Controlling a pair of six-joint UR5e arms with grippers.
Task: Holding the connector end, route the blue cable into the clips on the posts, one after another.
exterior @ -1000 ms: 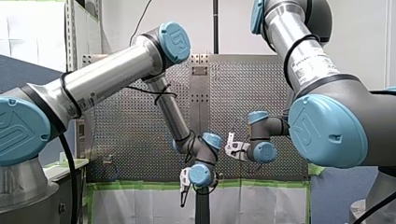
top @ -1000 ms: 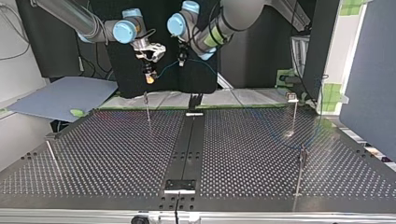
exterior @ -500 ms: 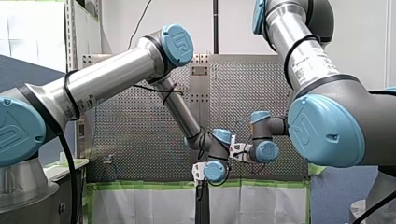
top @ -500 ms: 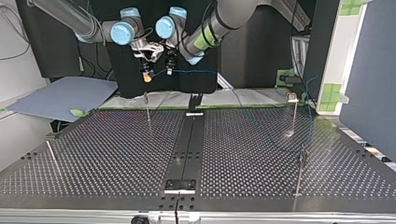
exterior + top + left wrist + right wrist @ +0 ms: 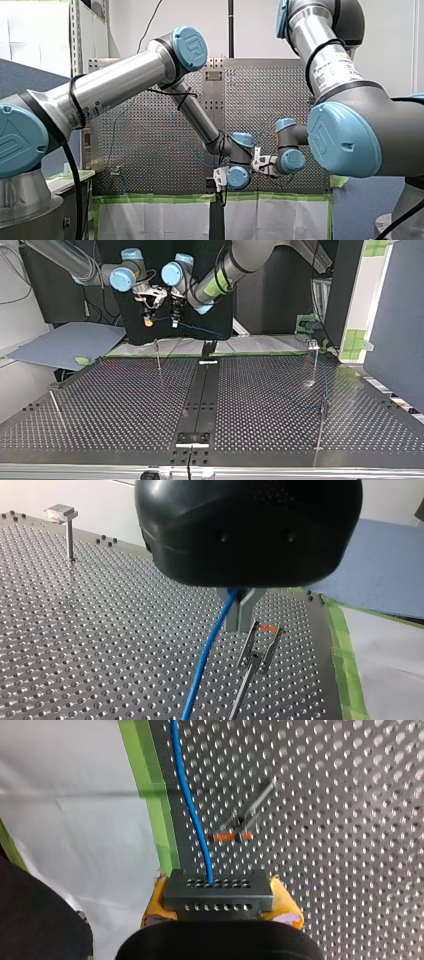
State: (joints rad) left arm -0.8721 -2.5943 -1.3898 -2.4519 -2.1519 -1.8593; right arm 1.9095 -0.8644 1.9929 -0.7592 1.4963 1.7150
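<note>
While both grippers hang close together, left gripper (image 5: 239, 611) pinches blue cable (image 5: 207, 655); right gripper (image 5: 220, 902) presses yellow pads (image 5: 287, 912) onto connector (image 5: 218, 892). Top view: clip post (image 5: 157, 354) at six o'clock beneath them, table (image 5: 125, 405) far edge.

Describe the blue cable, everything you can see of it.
The blue cable is thin, round and smooth, plastic-sheathed by its look. One end is clamped between the yellow pads of my right tool; a short span on, my left tool's metal fingers pinch it, and from there it hangs in a slack curve toward the perforated table, beside a forked clip post, not in it.
</note>
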